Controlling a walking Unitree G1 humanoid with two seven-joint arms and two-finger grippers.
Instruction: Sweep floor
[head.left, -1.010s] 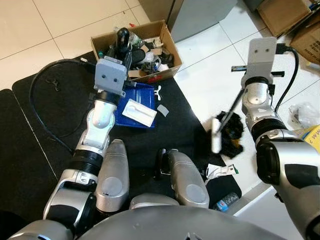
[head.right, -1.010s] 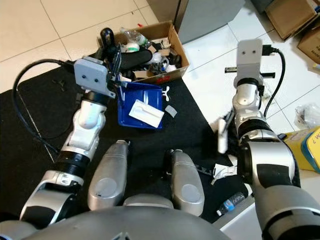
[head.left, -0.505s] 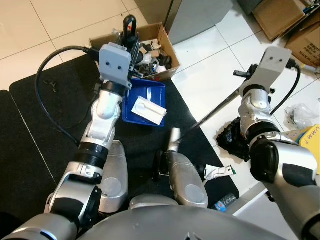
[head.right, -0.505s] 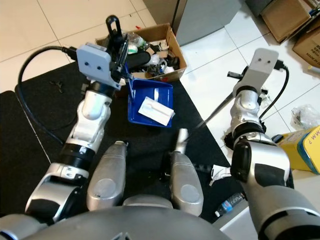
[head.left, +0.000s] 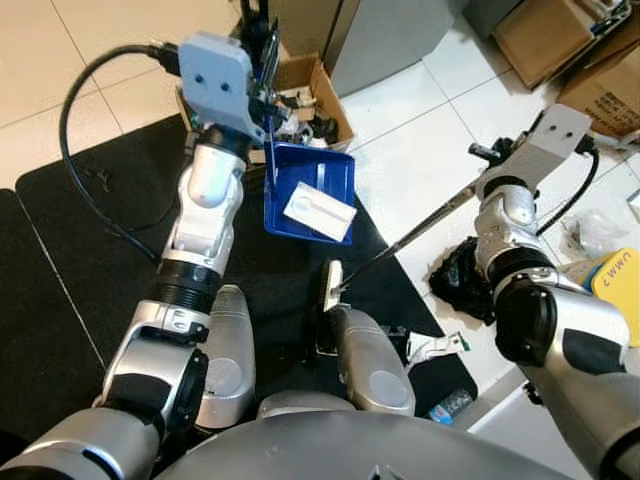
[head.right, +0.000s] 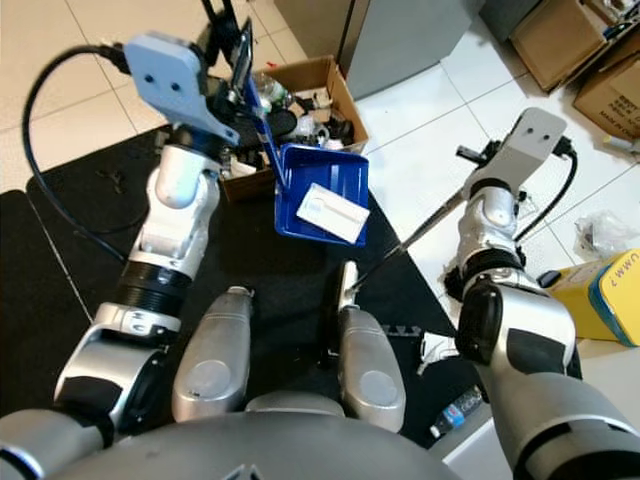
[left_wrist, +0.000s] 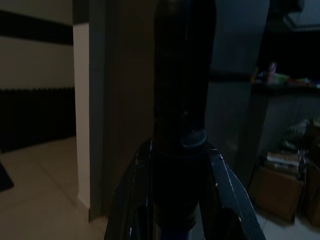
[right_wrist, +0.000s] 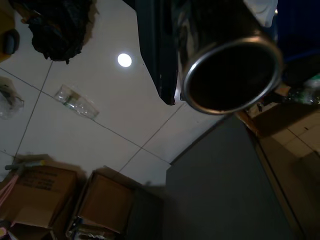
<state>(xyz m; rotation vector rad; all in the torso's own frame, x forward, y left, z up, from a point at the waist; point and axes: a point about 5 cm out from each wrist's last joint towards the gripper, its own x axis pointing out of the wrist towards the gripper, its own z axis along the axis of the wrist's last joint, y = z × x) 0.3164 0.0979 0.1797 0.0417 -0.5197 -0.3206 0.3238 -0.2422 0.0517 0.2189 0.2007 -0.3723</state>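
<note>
My left gripper (head.left: 262, 45) is raised and shut on the black handle (left_wrist: 180, 125) of a blue dustpan (head.left: 305, 170). The pan hangs tilted over the black mat (head.left: 80, 250) with a flat white packet (head.left: 318, 208) lying in it. My right gripper (head.left: 488, 182) is shut on the thin metal pole (head.left: 420, 225) of a broom. The pole slants down to its small pale head (head.left: 332, 285), which rests on the mat just below the dustpan. In the right wrist view the pole's open metal end (right_wrist: 227, 70) sits beside a black finger (right_wrist: 157, 50).
A cardboard box (head.left: 318, 78) full of clutter stands behind the dustpan. A black crumpled bag (head.left: 458, 280) lies on the white tiles at right, near a yellow box (head.left: 620, 290). Cardboard boxes (head.left: 560, 40) and a grey cabinet (head.left: 390, 30) stand beyond. A plastic bottle (head.left: 445, 405) lies by my feet.
My left gripper has lifted the dustpan higher and tilted it. The broom head has swung left, from beside the black bag on the tiles onto the mat below the pan.
</note>
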